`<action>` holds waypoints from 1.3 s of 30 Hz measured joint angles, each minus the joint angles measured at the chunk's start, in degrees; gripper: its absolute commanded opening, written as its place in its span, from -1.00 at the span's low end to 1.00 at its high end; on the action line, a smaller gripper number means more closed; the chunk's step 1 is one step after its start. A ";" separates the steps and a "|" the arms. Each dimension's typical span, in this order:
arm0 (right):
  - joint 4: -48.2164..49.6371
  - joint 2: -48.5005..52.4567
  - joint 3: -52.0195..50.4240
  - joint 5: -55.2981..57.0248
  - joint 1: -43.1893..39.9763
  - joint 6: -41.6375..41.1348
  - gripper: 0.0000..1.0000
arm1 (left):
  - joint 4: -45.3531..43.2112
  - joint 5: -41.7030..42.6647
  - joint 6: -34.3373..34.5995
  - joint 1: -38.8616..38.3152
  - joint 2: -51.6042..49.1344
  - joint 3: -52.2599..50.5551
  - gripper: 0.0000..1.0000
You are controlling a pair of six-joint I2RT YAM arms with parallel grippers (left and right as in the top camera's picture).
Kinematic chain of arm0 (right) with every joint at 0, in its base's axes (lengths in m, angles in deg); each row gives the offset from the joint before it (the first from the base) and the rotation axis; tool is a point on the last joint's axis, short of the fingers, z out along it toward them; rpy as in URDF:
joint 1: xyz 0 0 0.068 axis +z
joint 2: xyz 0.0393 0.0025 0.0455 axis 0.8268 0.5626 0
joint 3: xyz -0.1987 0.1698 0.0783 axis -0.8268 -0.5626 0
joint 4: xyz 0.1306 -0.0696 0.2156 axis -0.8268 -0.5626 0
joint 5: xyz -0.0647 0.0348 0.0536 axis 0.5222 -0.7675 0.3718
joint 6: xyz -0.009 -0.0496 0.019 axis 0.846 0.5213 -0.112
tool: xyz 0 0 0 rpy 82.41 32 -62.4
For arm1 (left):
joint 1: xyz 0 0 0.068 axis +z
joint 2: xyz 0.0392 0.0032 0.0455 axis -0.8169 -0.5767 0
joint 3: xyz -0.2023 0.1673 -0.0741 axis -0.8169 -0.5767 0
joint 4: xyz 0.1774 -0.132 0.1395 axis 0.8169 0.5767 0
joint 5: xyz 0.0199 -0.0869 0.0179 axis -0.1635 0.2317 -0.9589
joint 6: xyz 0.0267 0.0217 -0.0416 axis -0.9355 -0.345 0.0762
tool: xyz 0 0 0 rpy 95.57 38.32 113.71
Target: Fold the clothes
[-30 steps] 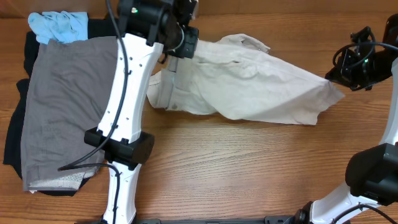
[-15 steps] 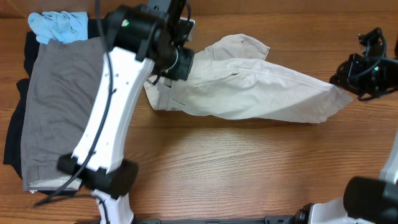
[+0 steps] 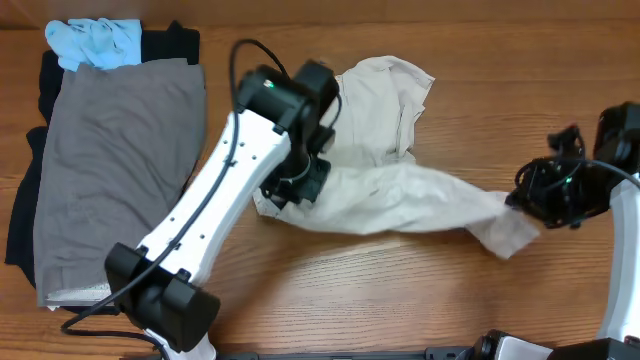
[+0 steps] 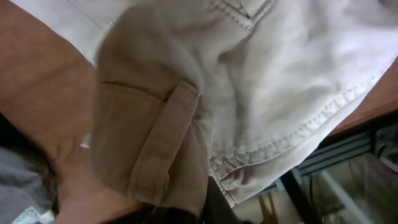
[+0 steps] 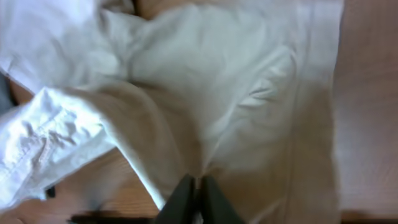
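One pair of trousers (image 3: 400, 200), now slacker

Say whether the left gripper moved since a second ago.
Yes: the left gripper came down the view, from level with the top edge of the grey garment to its middle.

— A laundry room at home?

— No, a robotics lab bench. The clothes (image 3: 110, 170) lie on a bare wood-grain table (image 3: 400, 290). A left arm (image 3: 215, 210) and a right arm (image 3: 622, 135) stand at its near edge, trailing black cables (image 3: 245, 42), with dark framing (image 4: 336, 155) below.
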 measured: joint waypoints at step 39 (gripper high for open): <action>29.00 -1.11 -2.38 -3.08 2.45 -4.13 0.58 | -25.99 -4.31 10.86 -1.09 16.96 -13.11 1.00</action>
